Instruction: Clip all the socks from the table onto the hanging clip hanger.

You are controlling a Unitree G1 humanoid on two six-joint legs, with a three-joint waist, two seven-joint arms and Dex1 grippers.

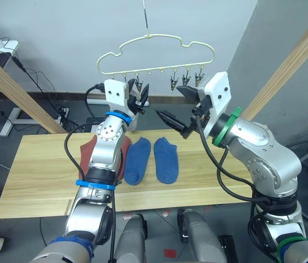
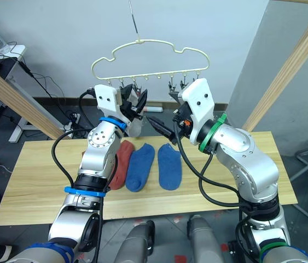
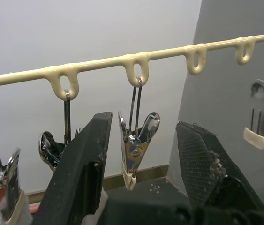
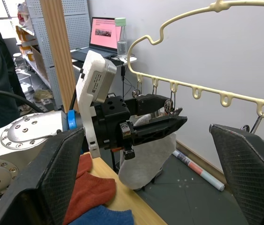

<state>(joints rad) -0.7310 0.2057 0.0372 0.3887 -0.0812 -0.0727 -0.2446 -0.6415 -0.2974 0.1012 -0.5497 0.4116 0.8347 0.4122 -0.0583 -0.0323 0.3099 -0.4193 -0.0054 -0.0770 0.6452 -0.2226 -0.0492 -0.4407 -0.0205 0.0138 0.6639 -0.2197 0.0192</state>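
Metal clip (image 3: 135, 149) between left jaws

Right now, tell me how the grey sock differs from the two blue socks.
The grey sock hangs from a clip on the hanger, beside the left hand; the blue socks lie flat on the table. The grey one is pale, the blue ones deep-coloured. All are short ankle socks.

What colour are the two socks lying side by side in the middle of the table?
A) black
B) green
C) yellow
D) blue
D: the two socks lying flat next to each other on the wooden table are both blue, with a rust-red sock beside them toward the robot's left.
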